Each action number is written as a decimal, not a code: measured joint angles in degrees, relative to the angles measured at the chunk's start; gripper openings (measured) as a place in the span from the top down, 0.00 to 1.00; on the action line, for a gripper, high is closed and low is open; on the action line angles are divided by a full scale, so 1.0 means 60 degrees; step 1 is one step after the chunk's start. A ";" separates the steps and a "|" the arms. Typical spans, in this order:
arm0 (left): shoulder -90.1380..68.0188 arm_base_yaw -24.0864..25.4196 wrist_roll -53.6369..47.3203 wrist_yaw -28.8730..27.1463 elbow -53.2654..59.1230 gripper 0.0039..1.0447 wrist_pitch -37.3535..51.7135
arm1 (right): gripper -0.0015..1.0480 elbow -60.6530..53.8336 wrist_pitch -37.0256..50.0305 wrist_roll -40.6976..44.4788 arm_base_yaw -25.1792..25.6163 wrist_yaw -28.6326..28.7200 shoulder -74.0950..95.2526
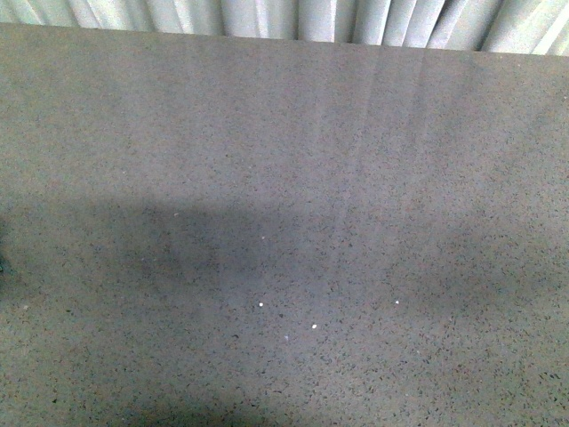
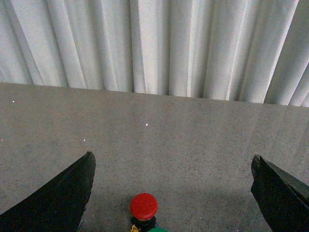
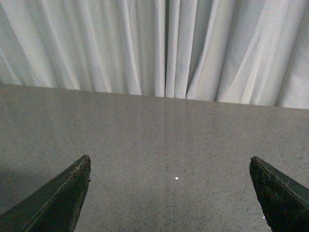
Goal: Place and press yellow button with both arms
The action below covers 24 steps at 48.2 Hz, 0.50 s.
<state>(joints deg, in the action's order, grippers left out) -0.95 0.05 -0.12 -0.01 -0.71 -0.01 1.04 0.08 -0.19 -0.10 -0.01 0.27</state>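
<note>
You're at the fetching step: both pairs of jaws gape empty over the bench [image 2: 193,145]. The yellow button isn't plainly in view, only a yellow sliver [image 2: 133,227] beside the red button [image 2: 144,206]; locate it next
</note>
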 joint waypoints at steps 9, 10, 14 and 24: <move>0.0000 0.0000 0.0000 0.0000 0.0000 0.09 0.0000 | 0.09 0.0000 0.0000 0.0000 0.0000 -0.0004 0.0000; 0.0000 0.0000 0.0000 0.0000 0.0000 0.09 0.0000 | 0.09 0.0000 0.0000 0.0000 0.0000 0.0000 0.0000; 0.0000 0.0000 0.0000 0.0000 0.0000 0.09 0.0000 | 0.09 0.0000 0.0000 0.0000 0.0000 -0.0004 0.0000; 0.0000 0.0000 0.0000 0.0000 0.0000 0.09 0.0000 | 0.09 0.0000 0.0000 0.0000 0.0000 0.0000 0.0000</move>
<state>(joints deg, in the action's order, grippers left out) -0.95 0.05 -0.12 -0.01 -0.71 -0.01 1.04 0.08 -0.19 -0.10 -0.01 0.27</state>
